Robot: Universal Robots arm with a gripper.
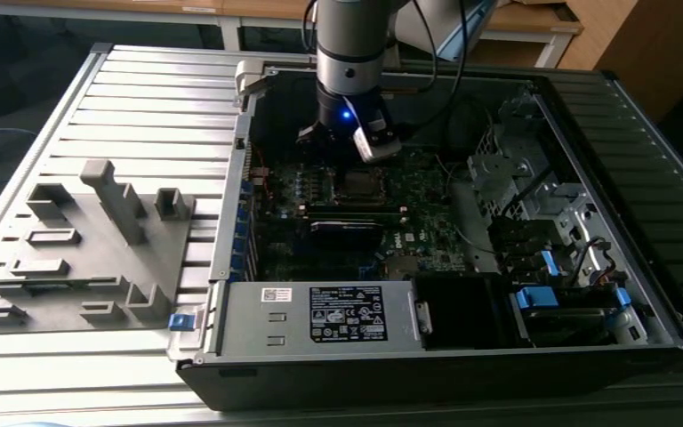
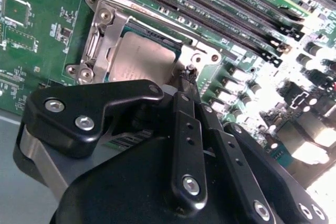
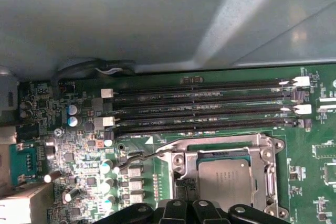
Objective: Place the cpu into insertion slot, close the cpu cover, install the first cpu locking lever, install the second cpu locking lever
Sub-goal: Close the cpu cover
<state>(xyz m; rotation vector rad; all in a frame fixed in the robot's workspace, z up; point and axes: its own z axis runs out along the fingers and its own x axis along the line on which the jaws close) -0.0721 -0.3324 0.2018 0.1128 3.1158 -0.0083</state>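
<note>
The cpu [image 3: 226,182] [image 2: 142,59], a flat silver-grey square, lies in its socket on the green motherboard. The cpu cover [image 3: 269,153] [image 2: 105,40], a thin metal frame, lies flat around it. A thin wire locking lever [image 3: 139,157] juts out from the socket's corner, away from the frame. My gripper [image 2: 187,74] [image 3: 189,205] hangs low over the socket's edge with its black fingers [image 2: 184,129] pressed together and nothing visible between them. In the exterior view the gripper [image 1: 363,149] stands inside the open computer case just above the socket [image 1: 359,182].
Black memory slots [image 3: 199,111] run beside the socket, and small capacitors [image 3: 107,167] stand near the lever. The case wall [image 3: 157,19] is close behind. A white-labelled power supply box [image 1: 348,311] sits at the front and drive bays [image 1: 532,196] toward the exterior view's right. A grey holder tray [image 1: 81,249] lies outside the case.
</note>
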